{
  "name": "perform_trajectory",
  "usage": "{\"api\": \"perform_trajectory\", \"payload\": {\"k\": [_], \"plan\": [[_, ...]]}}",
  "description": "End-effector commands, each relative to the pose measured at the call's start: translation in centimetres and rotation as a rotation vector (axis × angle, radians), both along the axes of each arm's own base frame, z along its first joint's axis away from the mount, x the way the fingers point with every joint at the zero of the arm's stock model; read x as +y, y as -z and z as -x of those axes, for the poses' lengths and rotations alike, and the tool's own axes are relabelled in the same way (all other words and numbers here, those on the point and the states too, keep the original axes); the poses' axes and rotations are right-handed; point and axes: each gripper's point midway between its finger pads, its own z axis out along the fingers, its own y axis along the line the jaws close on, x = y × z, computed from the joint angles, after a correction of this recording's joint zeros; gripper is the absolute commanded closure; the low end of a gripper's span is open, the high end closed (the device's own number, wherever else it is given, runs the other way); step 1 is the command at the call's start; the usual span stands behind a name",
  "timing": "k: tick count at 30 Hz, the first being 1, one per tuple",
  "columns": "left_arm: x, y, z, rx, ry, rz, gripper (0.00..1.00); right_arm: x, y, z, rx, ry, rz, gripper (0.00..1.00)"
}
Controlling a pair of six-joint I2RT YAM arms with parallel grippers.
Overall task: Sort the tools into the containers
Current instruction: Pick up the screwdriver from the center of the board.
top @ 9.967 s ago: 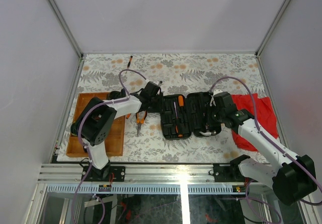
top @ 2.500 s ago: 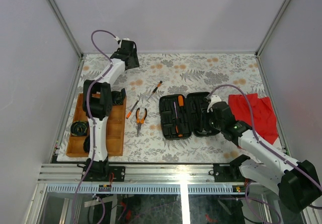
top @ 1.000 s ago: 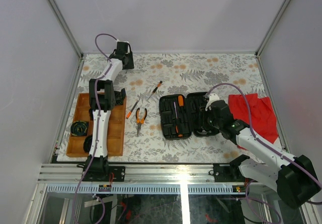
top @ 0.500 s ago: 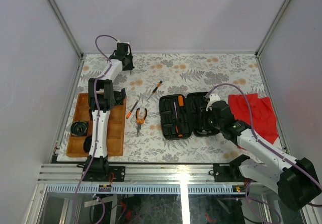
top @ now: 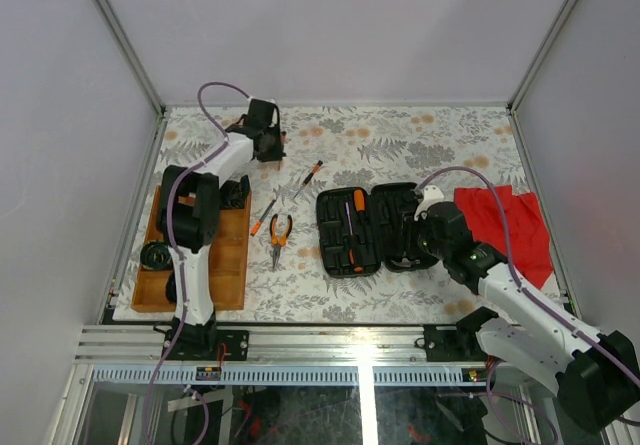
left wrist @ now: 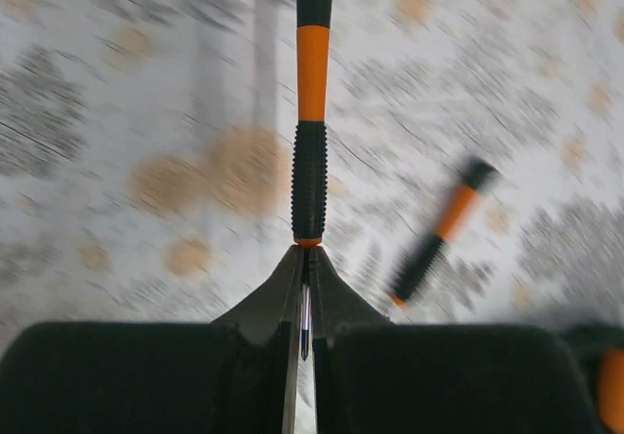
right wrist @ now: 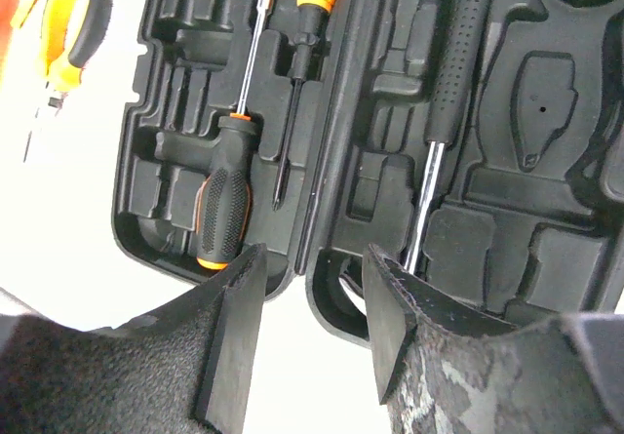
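The wooden tray [top: 233, 265] lies on the near side of the left pincer [left wrist: 304, 258], back toward that arm's base. A second ago this pincer gaped above the far corner of the floral mat [top: 400, 135]. Now it is clenched on the steel shaft of a slim precision screwdriver [left wrist: 310, 161], whose orange-and-black handle sticks straight out beyond the fingertips. The mat behind is smeared (I judge the tool lifted and the arm already swinging away). So one more tool is picked and next needs a container. Just right of the held handle lies a second small screwdriver [left wrist: 439, 234]. Nearer the base, another driver [top: 263, 215] and the pliers [top: 280, 233] wait on the mat. Further right, the open tool case [top: 375, 233] sits under the right pincer [right wrist: 312, 258], which hangs half parted and empty above the case's near rim. A seated screwdriver [right wrist: 226, 200] lies ahead-left of it and the hammer [right wrist: 444, 93] ahead-right.
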Motion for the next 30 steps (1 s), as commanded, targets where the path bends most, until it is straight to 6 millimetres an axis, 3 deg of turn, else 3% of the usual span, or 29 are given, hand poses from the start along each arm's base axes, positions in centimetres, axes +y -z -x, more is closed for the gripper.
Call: {"api": "perform_trajectory", "payload": {"k": [1, 7, 9, 10, 12, 18, 22, 30], "plan": [[-3.0, -3.2, 2.6, -0.073, -0.010, 0.035, 1.00, 1.1, -2.6, 0.2, -0.026, -0.024, -0.071, 0.49], [-4.4, -3.6, 9.9, -0.043, 0.037, 0.046, 1.00, 0.9, -3.0, 0.8, -0.016, -0.012, -0.096, 0.49], [-5.2, -4.4, 12.2, -0.055, 0.071, 0.052, 1.00, 0.9, -3.4, 0.8, -0.018, 0.010, -0.119, 0.49], [-6.1, -5.8, 12.0, -0.113, 0.024, 0.123, 1.00, 0.9, -3.7, 0.8, -0.021, 0.021, -0.135, 0.49], [-7.2, -7.2, 13.9, -0.147, 0.048, 0.181, 1.00, 1.2, -4.3, 0.7, -0.020, 0.040, -0.177, 0.49], [-10.9, -10.4, 21.3, -0.220, 0.184, 0.321, 1.00, 3.1, -5.8, 0.9, 0.022, 0.059, -0.345, 0.52], [-12.2, -11.9, 25.3, -0.273, 0.227, 0.444, 1.00, 3.6, -7.2, 0.7, -0.006, 0.155, -0.475, 0.52], [-14.1, -12.1, 31.3, -0.276, 0.262, 0.637, 1.00, 5.9, -10.6, 1.7, -0.070, 0.189, -0.702, 0.45]]}}
